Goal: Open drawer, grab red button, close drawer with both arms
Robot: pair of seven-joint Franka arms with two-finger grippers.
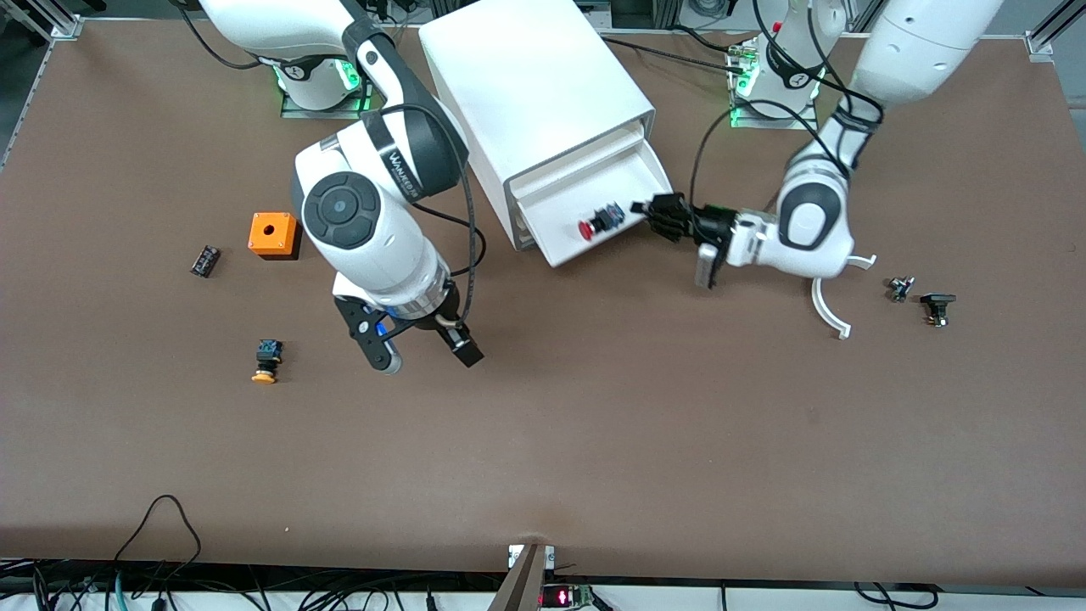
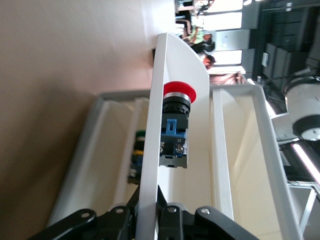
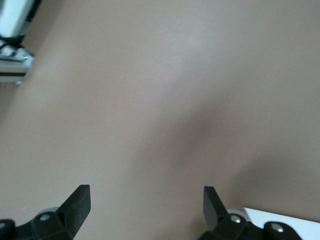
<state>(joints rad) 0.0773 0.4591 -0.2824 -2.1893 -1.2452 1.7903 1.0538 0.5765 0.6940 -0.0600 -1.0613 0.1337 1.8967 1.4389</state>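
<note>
The white cabinet (image 1: 534, 93) stands at the back middle of the table. One drawer (image 1: 632, 165) is pulled out toward the front camera. The red-capped button (image 1: 596, 222) lies on its side in the drawer, just inside the front panel; it also shows in the left wrist view (image 2: 176, 125). My left gripper (image 1: 657, 212) is shut on the drawer's front panel (image 2: 152, 150) at the left arm's end, a finger on each face of it (image 2: 152, 212). My right gripper (image 1: 428, 358) is open and empty over bare table, and only table shows between its fingers (image 3: 145, 205).
An orange box with a hole (image 1: 273, 234), a small black part (image 1: 204, 260) and a yellow-orange-capped button (image 1: 266, 361) lie toward the right arm's end. A white curved piece (image 1: 827, 310) and two small dark parts (image 1: 901, 288) (image 1: 937, 307) lie toward the left arm's end.
</note>
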